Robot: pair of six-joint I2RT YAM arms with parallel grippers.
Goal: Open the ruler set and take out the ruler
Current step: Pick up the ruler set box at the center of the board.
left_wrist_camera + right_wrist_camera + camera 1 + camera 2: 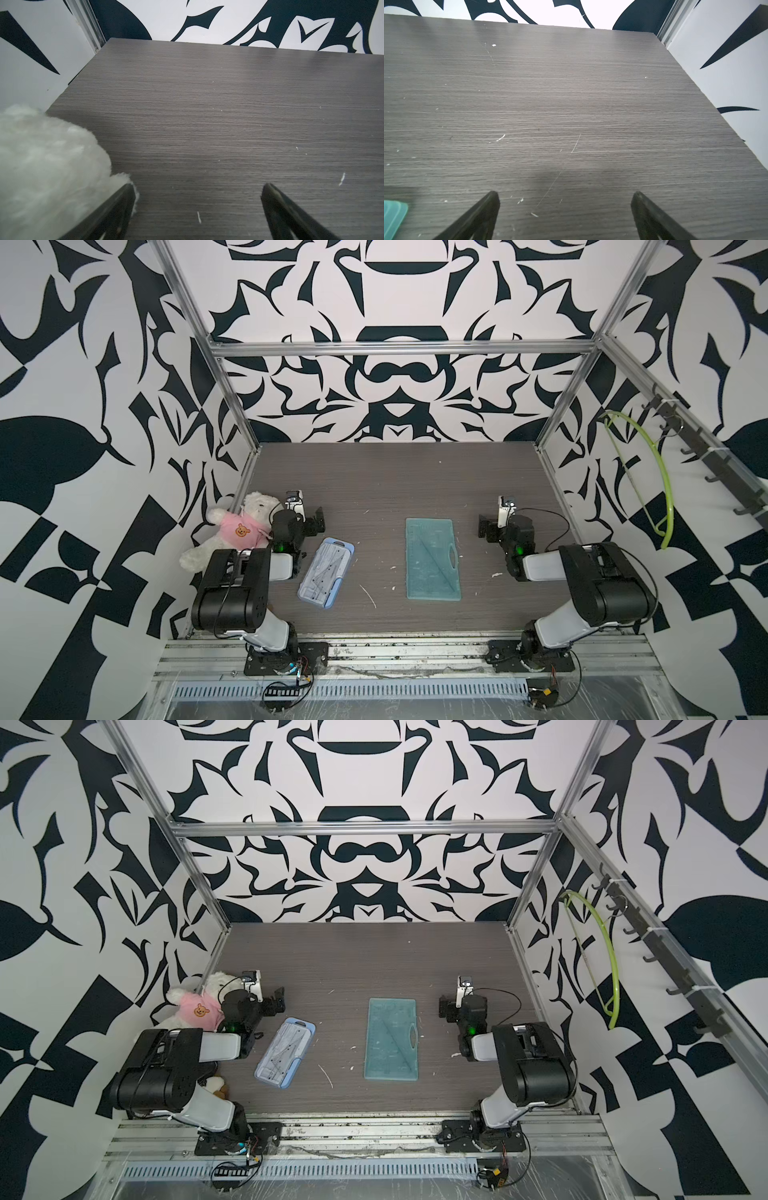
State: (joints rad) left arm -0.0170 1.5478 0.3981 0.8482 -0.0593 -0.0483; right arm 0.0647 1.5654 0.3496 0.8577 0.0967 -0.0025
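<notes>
Left tool [198, 187], right tool [565, 194] gape; blue case [326, 572], teal case [432, 558] untouched.

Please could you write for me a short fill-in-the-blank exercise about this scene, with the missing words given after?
The plush bear wears a ____ shirt.
The blue case lies nearer the ____ arm than the teal case does.
The left gripper and the right gripper both stand ____, holding nothing.
Missing words: pink; left; open.

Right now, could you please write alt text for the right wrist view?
The right gripper hangs open, its black fingers spread above a scuffed, dark wood-grain table. A corner of the teal case shows at the frame's edge; a black-and-white wall lies beyond.
</notes>
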